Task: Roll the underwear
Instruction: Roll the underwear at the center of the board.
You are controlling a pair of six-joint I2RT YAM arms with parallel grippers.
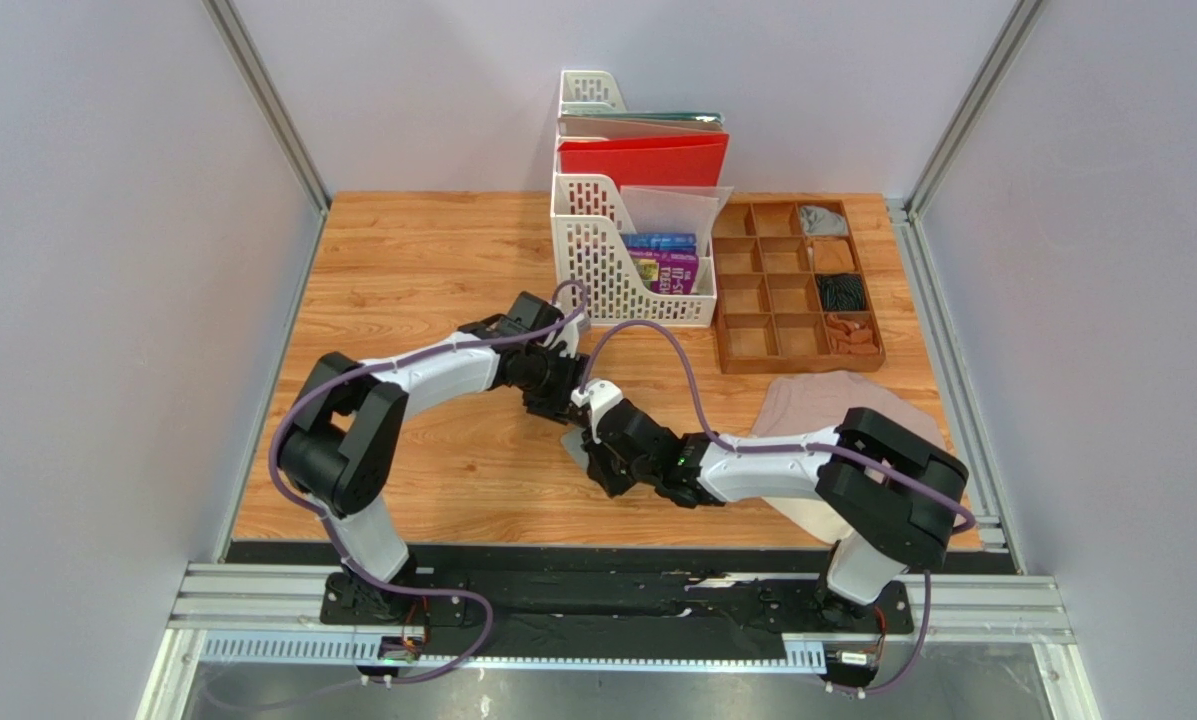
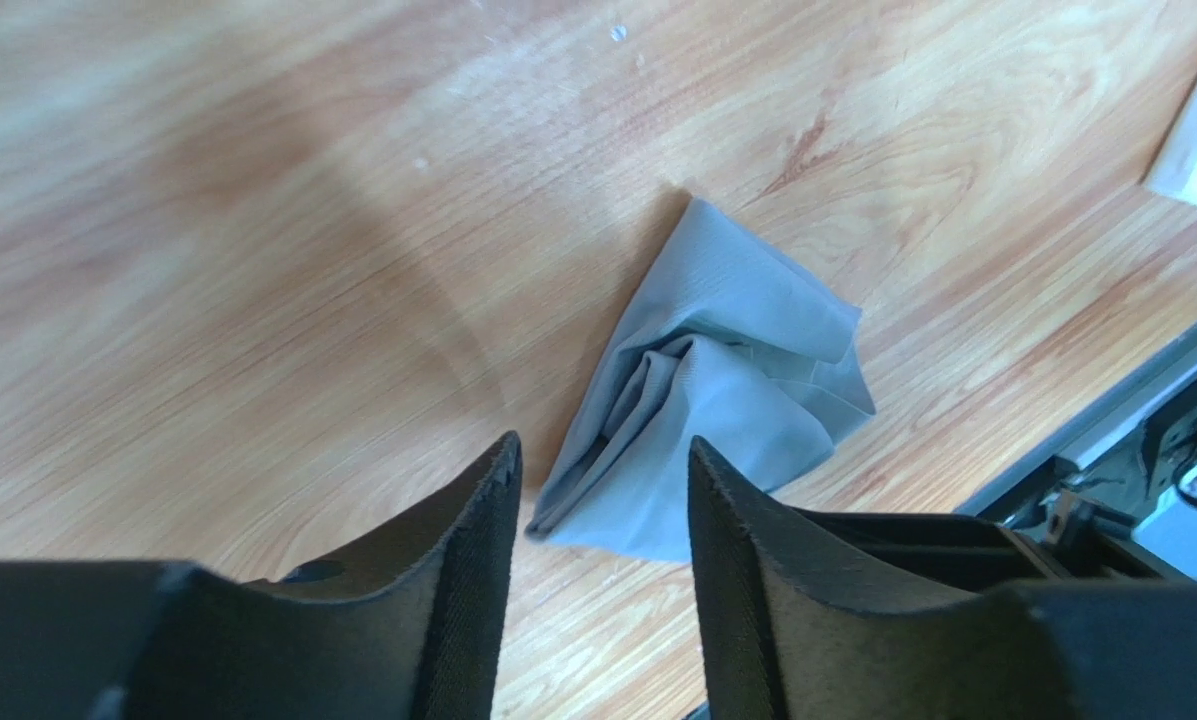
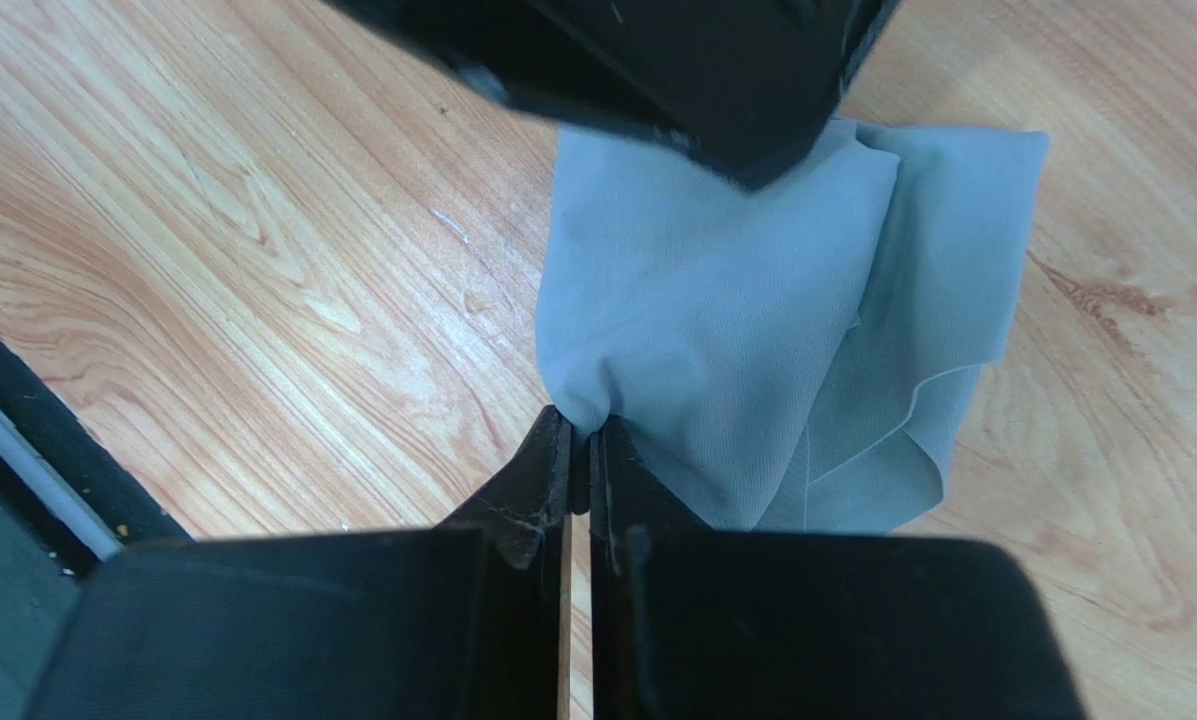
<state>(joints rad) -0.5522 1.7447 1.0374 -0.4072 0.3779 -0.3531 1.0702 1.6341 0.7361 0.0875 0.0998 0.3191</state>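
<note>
Underwear: I see the grey piece [image 3: 739, 300] crumpled at table centre and the beige and cream pieces at 4 o'clock. I read the right gripper [image 3: 580, 432] clenched on the grey edge and the left gripper [image 2: 601, 458] released above it. Two white racks [image 1: 619, 278] at 12 o'clock hold a red folder [image 1: 642, 158] and books [image 1: 664, 258]. One divided tray [image 1: 792, 363] at 2 o'clock holds small cloth items [image 1: 822, 221].

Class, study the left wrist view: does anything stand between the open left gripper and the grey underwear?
Nothing visible does. The left gripper is open just above the grey underwear. The right gripper pinches one edge of it, not in between.
</note>
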